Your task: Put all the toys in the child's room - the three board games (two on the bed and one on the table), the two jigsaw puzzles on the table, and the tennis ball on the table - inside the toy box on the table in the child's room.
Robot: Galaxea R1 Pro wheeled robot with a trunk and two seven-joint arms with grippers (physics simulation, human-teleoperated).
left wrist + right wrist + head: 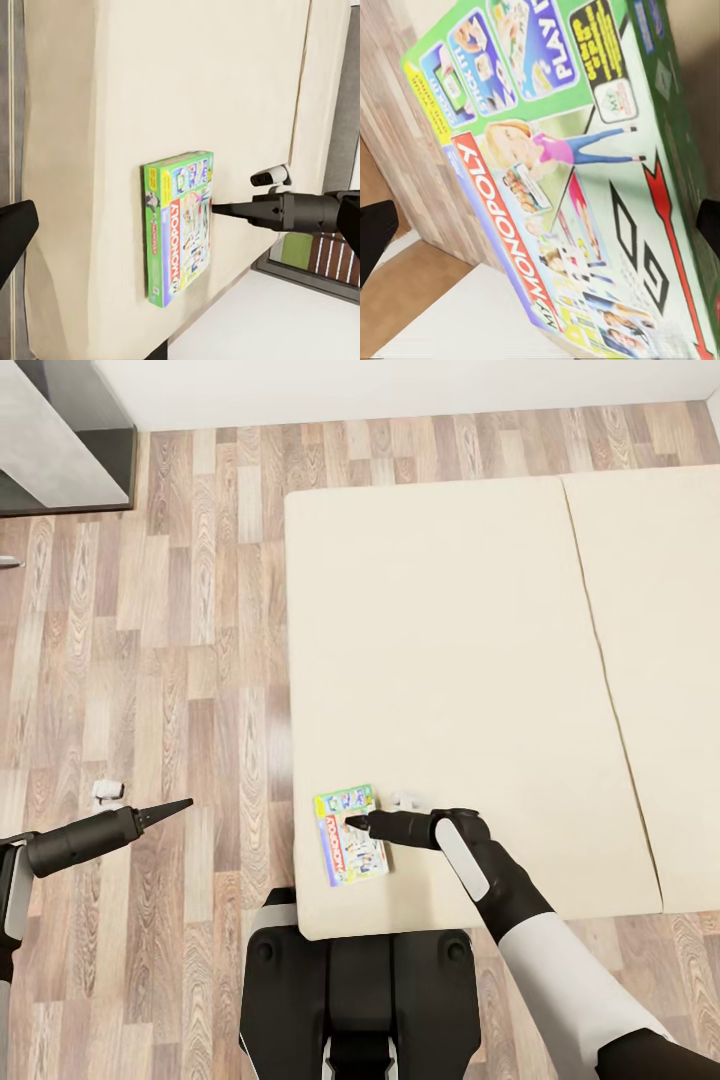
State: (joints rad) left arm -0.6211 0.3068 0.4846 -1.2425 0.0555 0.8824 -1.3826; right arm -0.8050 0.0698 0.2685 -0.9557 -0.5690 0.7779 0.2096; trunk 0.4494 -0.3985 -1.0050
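A Monopoly board game (351, 834) with a green and blue lid lies flat near the front left corner of the cream bed (450, 660). My right gripper (357, 823) reaches over the box from the right, its tip at the lid's middle. In the right wrist view the lid (562, 172) is very close, with one dark finger (375, 240) at each side of the picture, spread apart and holding nothing. The left wrist view has the game (180, 225) and the right gripper (219, 209) against it. My left gripper (185, 803) hangs open over the wooden floor, left of the bed.
A small white camera is mounted on the right gripper, and another (108, 790) on the left gripper. A grey cabinet (60, 440) stands at the far left. A seam (600, 660) splits the mattress.
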